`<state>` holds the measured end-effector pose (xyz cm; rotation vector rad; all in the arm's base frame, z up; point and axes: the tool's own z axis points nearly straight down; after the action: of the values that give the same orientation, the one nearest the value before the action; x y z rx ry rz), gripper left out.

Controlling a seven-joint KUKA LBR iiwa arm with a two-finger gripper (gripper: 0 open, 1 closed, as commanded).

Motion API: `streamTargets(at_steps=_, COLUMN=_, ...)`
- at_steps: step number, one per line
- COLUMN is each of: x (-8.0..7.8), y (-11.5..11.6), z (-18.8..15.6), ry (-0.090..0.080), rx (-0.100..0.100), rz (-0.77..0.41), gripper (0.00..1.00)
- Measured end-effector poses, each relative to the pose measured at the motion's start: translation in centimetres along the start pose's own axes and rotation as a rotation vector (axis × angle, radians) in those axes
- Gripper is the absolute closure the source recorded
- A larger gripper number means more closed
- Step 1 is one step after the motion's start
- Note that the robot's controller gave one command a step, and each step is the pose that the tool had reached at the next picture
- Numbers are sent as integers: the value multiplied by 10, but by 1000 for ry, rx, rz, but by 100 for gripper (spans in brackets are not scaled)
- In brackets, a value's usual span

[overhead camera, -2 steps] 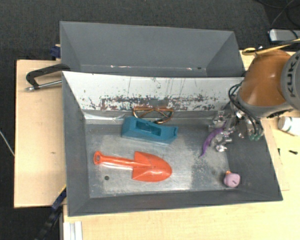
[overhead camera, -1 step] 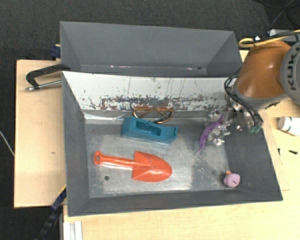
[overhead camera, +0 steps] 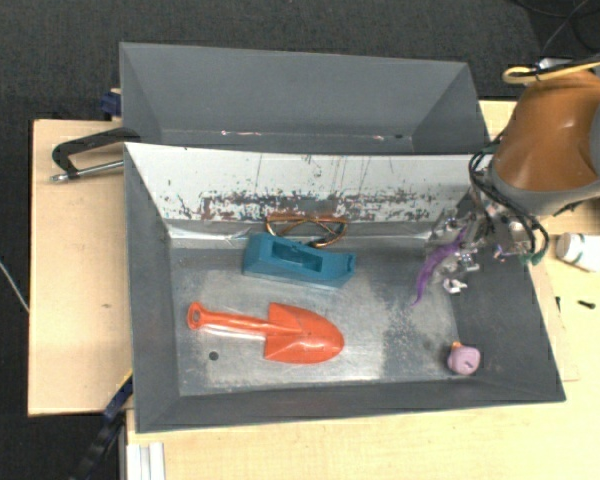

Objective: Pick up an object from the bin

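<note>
My gripper (overhead camera: 454, 264) hangs over the right part of the bin, close to the right wall. A thin, curved purple thing (overhead camera: 424, 274) dangles from its fingers down and to the left, above the bin floor, and the fingers are shut on its upper end. A small pink-purple knob-shaped thing (overhead camera: 464, 359) lies on the floor below the gripper, near the front right corner.
A blue tape dispenser (overhead camera: 296, 259) lies at the back middle with brown loops (overhead camera: 312, 230) behind it against the back wall. An orange toy shovel (overhead camera: 276, 332) lies on the front left floor, handle pointing left. The arm's orange cover sits above the right rim.
</note>
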<state>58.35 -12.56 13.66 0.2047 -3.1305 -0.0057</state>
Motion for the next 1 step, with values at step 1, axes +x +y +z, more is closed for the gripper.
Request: streamTargets(at_steps=1, x=-9, y=8, z=-23, ry=-17, rx=7, rz=9, gripper=100)
